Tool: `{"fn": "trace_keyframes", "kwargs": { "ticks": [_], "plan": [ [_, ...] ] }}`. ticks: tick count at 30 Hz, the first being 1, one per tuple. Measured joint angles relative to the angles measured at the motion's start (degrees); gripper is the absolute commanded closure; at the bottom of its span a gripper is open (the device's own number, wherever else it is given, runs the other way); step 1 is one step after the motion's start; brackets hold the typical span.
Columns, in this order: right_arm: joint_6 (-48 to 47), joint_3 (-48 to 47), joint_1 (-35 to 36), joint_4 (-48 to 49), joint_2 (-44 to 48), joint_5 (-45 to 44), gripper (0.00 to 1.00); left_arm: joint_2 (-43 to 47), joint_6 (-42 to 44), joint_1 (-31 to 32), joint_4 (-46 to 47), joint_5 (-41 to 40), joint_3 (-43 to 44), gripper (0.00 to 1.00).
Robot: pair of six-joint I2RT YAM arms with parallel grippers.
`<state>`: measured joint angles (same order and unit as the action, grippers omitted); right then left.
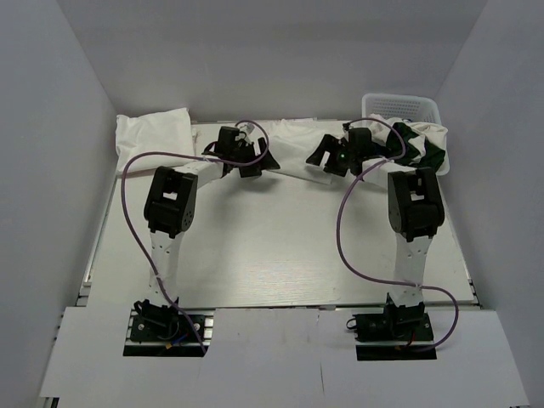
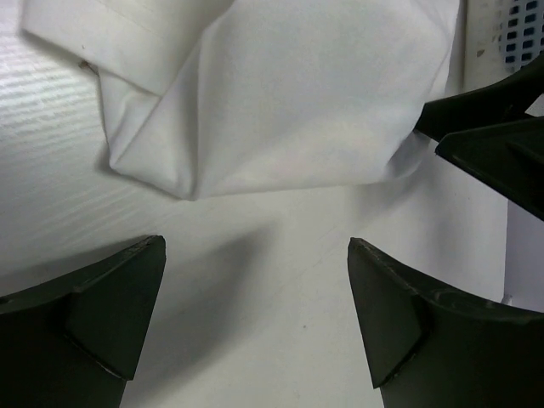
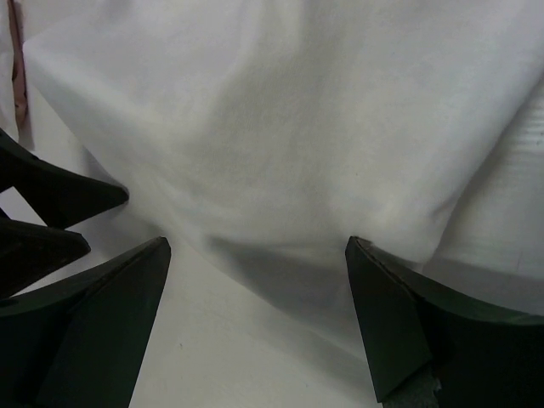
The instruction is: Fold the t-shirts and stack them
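A white t-shirt [image 1: 293,144] lies crumpled at the back middle of the table. It fills the upper part of the left wrist view [image 2: 289,102] and the right wrist view [image 3: 289,127]. My left gripper [image 1: 257,163] is open and empty just in front of its left end; its fingertips [image 2: 127,289] stand over bare table. My right gripper [image 1: 321,158] is open and empty at the shirt's right part, its fingertips [image 3: 382,289] at the cloth's near edge. A folded white shirt [image 1: 153,132] lies at the back left. A dark green shirt [image 1: 421,140] hangs over the basket.
A white plastic lattice basket [image 1: 399,106] stands at the back right, with white and green cloth draped over its front. The right gripper's fingers show at the right edge of the left wrist view [image 2: 493,136]. White walls enclose the table [image 1: 280,246].
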<state>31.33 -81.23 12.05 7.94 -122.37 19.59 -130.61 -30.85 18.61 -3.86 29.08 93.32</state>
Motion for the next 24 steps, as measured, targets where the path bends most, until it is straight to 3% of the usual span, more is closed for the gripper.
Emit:
{"fn": "trace_keyframes", "kwargs": {
  "ticks": [10, 14, 20, 24],
  "plan": [
    [-5.6, 9.1, 2.1, -6.4, 11.0, -2.1, 0.1, 5.8, 2.5, 4.2, -5.3, -0.5, -1.7, 0.01],
    [-5.9, 9.9, 2.2, -6.1, 14.8, -1.7, 0.1, 3.7, 2.6, 5.4, -6.4, 0.5, 7.8, 0.01],
    [-5.2, 6.2, 1.8, -4.8, 13.4, -1.4, 0.1, -8.3, 2.3, 5.1, -6.1, 1.8, 28.8, 0.01],
    [-4.3, 1.1, 1.5, -3.8, 7.0, -0.4, 0.1, -13.5, 2.3, 4.8, -7.7, 1.7, 29.1, 0.01]
  ]
}}
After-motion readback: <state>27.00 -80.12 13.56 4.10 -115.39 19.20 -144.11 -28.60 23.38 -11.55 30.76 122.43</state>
